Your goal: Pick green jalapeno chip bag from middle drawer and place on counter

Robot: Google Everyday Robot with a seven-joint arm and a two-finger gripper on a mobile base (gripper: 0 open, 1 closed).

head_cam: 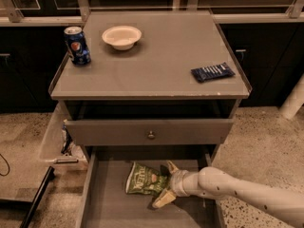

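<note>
The green jalapeno chip bag [144, 179] lies flat on the grey floor of the pulled-out middle drawer [109, 208], near the drawer's back. My gripper [166, 184] reaches in from the right, low in the drawer, right at the bag's right end. Its two pale fingers are spread, one finger [171, 167] behind the bag's end and one in front, with the bag's edge between them. The bag rests on the drawer floor. The counter [161, 65] is the grey cabinet top above.
On the counter stand a blue soda can [77, 45] at the left, a white bowl [122, 36] at the back and a dark blue snack wrapper [212, 72] at the right. A drawer front with a round knob [151, 135] juts out above the open drawer.
</note>
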